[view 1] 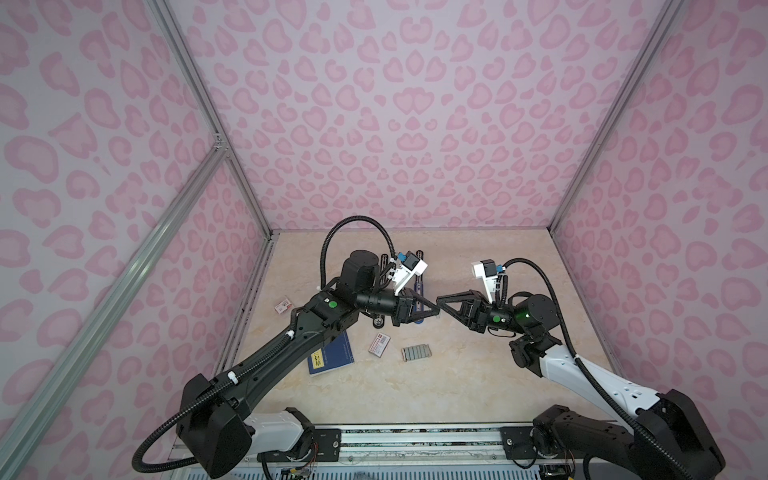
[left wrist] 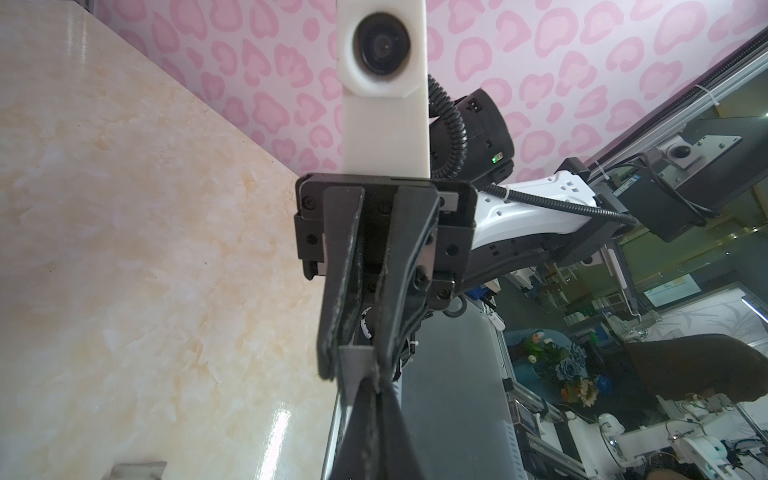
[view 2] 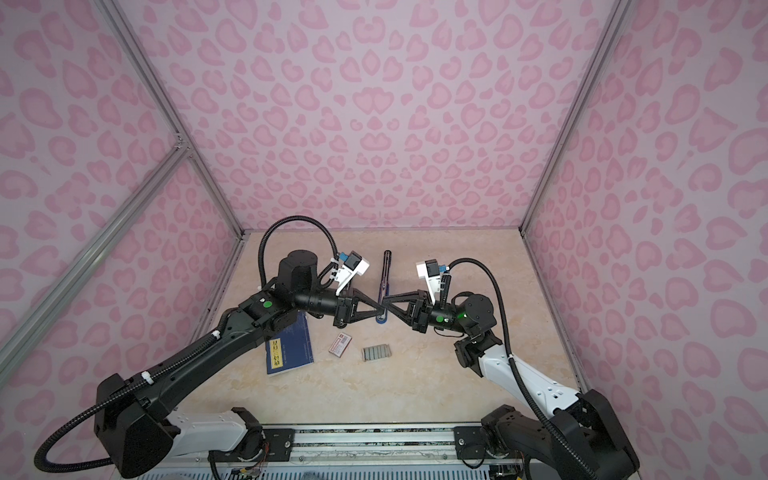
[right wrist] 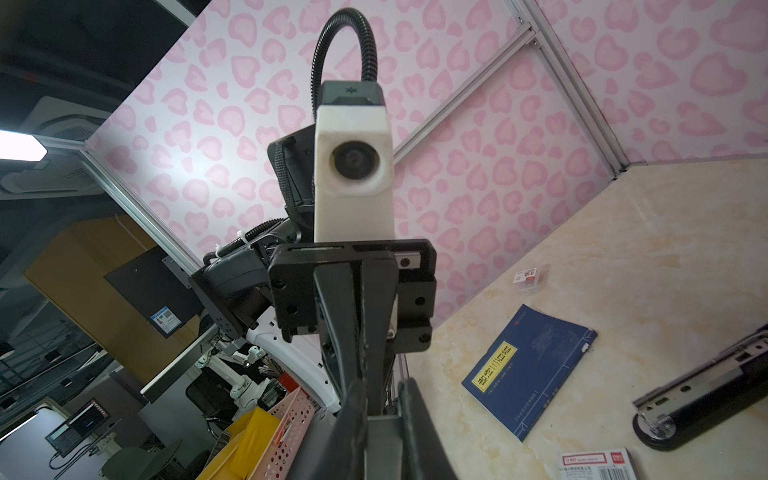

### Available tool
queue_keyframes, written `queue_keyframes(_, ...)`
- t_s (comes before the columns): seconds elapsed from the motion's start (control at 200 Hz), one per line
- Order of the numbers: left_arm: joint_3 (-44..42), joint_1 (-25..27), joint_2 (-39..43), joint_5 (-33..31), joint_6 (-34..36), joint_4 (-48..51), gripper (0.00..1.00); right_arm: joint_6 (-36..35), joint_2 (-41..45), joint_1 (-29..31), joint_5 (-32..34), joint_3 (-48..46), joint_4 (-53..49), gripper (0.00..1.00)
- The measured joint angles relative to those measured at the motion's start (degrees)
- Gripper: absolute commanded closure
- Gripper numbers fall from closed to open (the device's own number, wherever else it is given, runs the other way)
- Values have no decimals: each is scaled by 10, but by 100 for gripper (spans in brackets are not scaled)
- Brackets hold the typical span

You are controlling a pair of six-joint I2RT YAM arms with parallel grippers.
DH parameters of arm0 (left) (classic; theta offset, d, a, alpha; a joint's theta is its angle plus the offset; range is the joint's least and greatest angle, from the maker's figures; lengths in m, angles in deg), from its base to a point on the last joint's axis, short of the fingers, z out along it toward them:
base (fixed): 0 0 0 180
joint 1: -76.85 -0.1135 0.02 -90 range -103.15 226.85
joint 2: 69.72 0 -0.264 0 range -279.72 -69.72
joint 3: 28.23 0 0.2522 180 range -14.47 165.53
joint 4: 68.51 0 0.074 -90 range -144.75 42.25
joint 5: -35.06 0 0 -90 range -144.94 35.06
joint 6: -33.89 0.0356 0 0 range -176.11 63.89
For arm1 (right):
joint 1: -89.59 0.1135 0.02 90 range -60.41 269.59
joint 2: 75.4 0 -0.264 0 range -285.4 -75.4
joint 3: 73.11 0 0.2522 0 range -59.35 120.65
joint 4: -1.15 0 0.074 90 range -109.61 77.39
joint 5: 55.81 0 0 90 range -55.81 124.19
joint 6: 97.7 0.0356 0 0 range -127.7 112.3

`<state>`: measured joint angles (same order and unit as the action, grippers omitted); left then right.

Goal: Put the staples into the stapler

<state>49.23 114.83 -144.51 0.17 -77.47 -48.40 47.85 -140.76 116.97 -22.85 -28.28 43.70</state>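
Left pincer (view 1: pixel 438 309) clamped on staple strip (right wrist: pixel 382 440); right pincer (view 1: pixel 439 301) around it, grip cannot be told. Risk: strip dropped if released early.

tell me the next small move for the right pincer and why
Probably close the right pincer fully on the grey staple strip before anything lets go. The shut left pincer holds the strip's other end in mid-air, and the right fingers flank it, but a firm pinch isn't visible.
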Motion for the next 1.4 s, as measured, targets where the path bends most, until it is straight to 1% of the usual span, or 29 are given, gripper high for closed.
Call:
queue_keyframes(0.065,0,0,0,-1,0,0,91,3,0,0,0,0,0,85)
queue_keyframes(0.13,0,0,0,-2,1,0,84,3,2,0,0,0,-1,85)
queue_keyframes(0.245,0,-1,1,-1,2,-1,69,-1,8,0,3,-2,-7,86)
queue_keyframes(0.295,-3,-2,4,-2,2,-1,65,-5,12,-2,5,-3,-15,86)
queue_keyframes(0.325,-5,-3,6,-4,2,-1,65,-8,14,-3,7,-4,-21,86)
queue_keyframes(0.335,-5,-4,7,-8,2,-1,65,-8,15,-4,7,-5,-22,86)
queue_keyframes(0.345,-6,-5,8,-12,2,-1,61,-9,16,-5,7,-5,-23,86)
queue_keyframes(0.355,-7,-5,8,-14,1,-1,61,-10,18,-5,6,-5,-25,86)
queue_keyframes(0.47,-17,-17,20,-30,-1,0,56,-28,33,-13,12,-5,-52,86)
queue_keyframes(0.55,-28,-25,35,-47,-2,-1,46,-45,46,-21,17,-5,-85,85)
queue_keyframes(0.66,-48,-37,49,-110,-11,0,35,-78,69,-33,26,-5,-148,85)
queue_keyframes(0.745,-60,-42,41,-183,-25,11,35,-113,89,-39,38,-5,-209,85)
queue_keyframes(0.805,-58,-43,16,-242,-28,24,35,-137,101,-41,50,-5,-256,85)
queue_keyframes(0.9,-30,-45,-56,-332,-43,63,35,-168,118,-46,58,-5,-319,85)
queue_keyframes(0.995,6,-46,-136,-398,-57,94,36,-192,135,-51,67,-5,-367,85)
queue_keyframes(1.13,67,-47,-240,-468,-80,134,37,-216,156,-57,76,-8,-415,85)
queue_keyframes(1.23,119,-47,-313,-507,-93,162,38,-227,166,-61,81,-10,-438,85)
queue_keyframes(1.325,171,-47,-375,-531,-102,184,39,-232,169,-64,83,-13,-449,85)
queue_keyframes(1.4,194,-47,-408,-541,-108,195,40,-233,172,-64,86,-14,-458,85)
